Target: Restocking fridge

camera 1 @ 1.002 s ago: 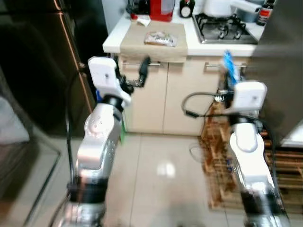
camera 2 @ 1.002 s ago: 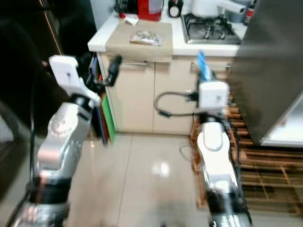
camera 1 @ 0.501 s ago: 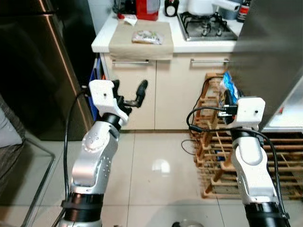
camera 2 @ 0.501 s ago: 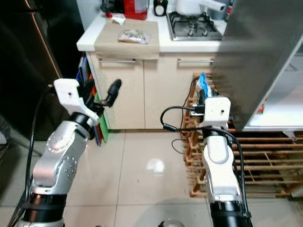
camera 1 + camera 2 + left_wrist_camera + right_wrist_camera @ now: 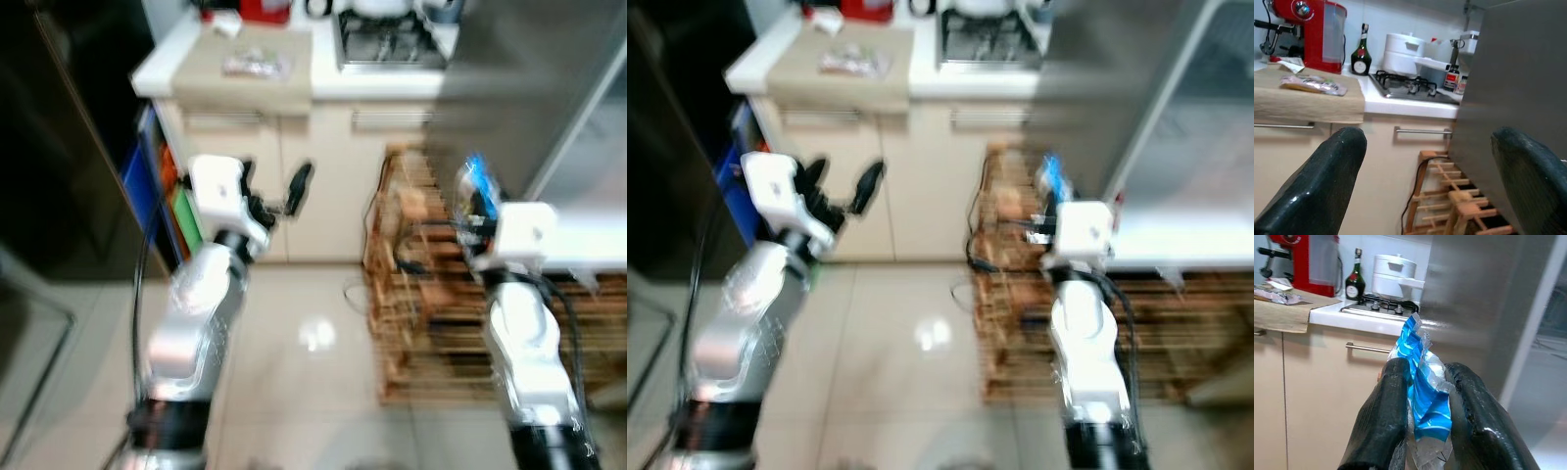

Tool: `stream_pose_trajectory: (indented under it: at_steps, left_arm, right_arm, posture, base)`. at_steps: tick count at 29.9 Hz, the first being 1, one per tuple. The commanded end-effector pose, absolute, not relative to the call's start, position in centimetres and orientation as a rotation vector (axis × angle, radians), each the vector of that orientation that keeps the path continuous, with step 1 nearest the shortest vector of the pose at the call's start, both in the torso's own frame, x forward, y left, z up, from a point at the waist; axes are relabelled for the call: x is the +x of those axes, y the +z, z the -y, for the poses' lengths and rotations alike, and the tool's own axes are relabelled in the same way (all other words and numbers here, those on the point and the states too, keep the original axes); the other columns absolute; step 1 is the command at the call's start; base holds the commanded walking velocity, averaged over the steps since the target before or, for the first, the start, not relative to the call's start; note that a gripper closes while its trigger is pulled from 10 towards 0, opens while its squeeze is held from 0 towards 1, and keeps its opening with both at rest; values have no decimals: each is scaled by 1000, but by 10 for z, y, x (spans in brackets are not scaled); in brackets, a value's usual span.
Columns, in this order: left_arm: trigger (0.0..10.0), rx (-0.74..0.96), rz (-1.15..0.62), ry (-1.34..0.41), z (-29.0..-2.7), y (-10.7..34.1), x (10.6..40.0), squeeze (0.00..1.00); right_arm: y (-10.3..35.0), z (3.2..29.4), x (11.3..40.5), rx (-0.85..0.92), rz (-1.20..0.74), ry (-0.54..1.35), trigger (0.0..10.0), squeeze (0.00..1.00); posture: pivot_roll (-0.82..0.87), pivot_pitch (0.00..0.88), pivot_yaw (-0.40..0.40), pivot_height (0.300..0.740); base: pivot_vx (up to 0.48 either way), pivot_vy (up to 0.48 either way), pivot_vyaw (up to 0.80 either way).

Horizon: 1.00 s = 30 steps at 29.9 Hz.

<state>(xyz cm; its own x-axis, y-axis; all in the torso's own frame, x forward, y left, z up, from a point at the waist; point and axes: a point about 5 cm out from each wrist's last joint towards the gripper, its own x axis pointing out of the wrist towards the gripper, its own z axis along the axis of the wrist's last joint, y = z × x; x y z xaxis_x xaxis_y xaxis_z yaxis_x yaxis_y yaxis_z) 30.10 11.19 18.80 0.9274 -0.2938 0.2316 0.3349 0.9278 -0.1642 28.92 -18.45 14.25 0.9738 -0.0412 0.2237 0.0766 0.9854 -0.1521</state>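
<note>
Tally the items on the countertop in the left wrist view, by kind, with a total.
Red coffee machine: 1
Dark bottle: 1
White pot: 1
Snack packet: 1
Gas hob: 1
Total: 5; smaller jars behind the hob are too indistinct to count.

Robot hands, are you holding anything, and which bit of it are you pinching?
The right gripper holds a blue and clear plastic packet, pinched around its lower middle. The left gripper is open, holding nothing.

Crinkled blue-and-clear packet (image 5: 1422, 394) (upright) between right fingers (image 5: 1388, 423)
</note>
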Motion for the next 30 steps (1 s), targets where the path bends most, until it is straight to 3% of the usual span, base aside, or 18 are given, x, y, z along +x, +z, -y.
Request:
stream_pose_trajectory:
  at_steps: [1, 14, 23, 30]
  left_arm:
    - [10000, -206, 226, -329, -110, 192, 300, 0]
    - [10000, -163, 247, -367, -105, 193, 301, 0]
    - [10000, -176, 239, -376, -102, 192, 300, 0]
    - [10000, -172, 228, -357, -101, 190, 304, 0]
  right_arm:
    - [147, 189, 287, -153, 235, -58, 0, 0]
    - [146, 175, 283, -154, 233, 19, 0, 0]
    - [143, 181, 280, -167, 221, 9, 0, 0]
    - [144, 184, 279, -179, 218, -1, 0, 0]
  posture:
    - [-133, 1, 42, 740]
    - [-142, 0, 50, 740]
    - [-149, 0, 48, 740]
    - [-155, 2, 48, 740]
  base:
    - [0, 0, 0]
    - [0, 0, -115]
    - [0, -455, -678]
    - [0, 0, 0]
